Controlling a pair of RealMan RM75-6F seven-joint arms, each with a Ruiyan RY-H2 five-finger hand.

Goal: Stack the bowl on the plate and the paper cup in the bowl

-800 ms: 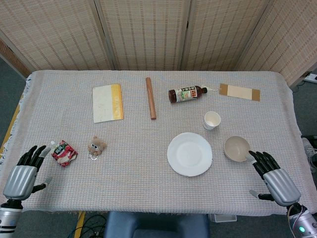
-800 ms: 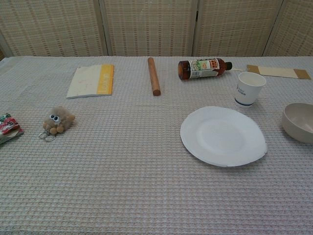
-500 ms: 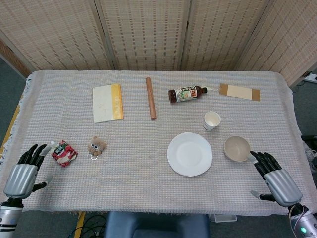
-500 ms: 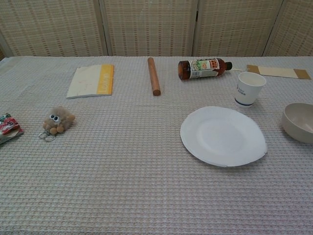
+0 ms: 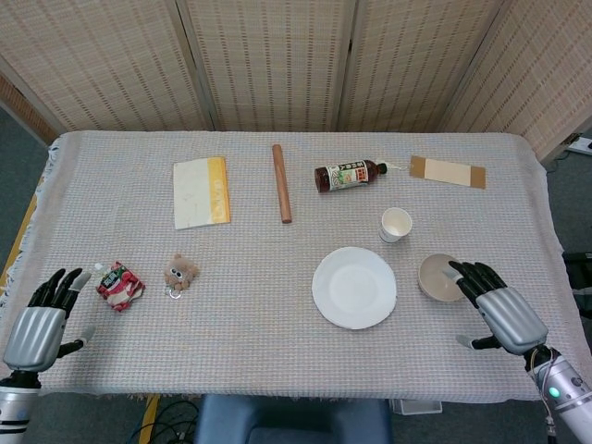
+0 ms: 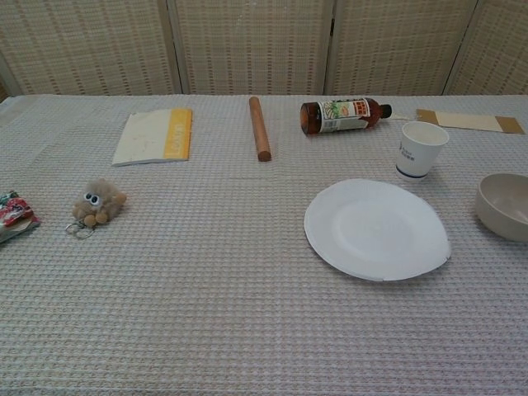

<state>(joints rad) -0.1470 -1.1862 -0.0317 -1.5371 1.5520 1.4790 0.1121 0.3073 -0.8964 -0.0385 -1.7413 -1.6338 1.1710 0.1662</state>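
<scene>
Plate (image 5: 354, 287) left of bowl (image 5: 438, 277); paper cup (image 5: 395, 224) behind, between both. Bottle (image 5: 347, 176) behind cup; rolling pin (image 5: 281, 182) left of bottle.

- The bottle (image 6: 343, 115) carries a printed label, its characters too small to read.
- The cup (image 6: 422, 149) bears a blue mark, unreadable.

Before you: grey woven-cloth table (image 5: 277, 370); behind it, beige woven folding screen panels (image 5: 268, 55); beside it, dark grey floor (image 5: 14, 148).
</scene>
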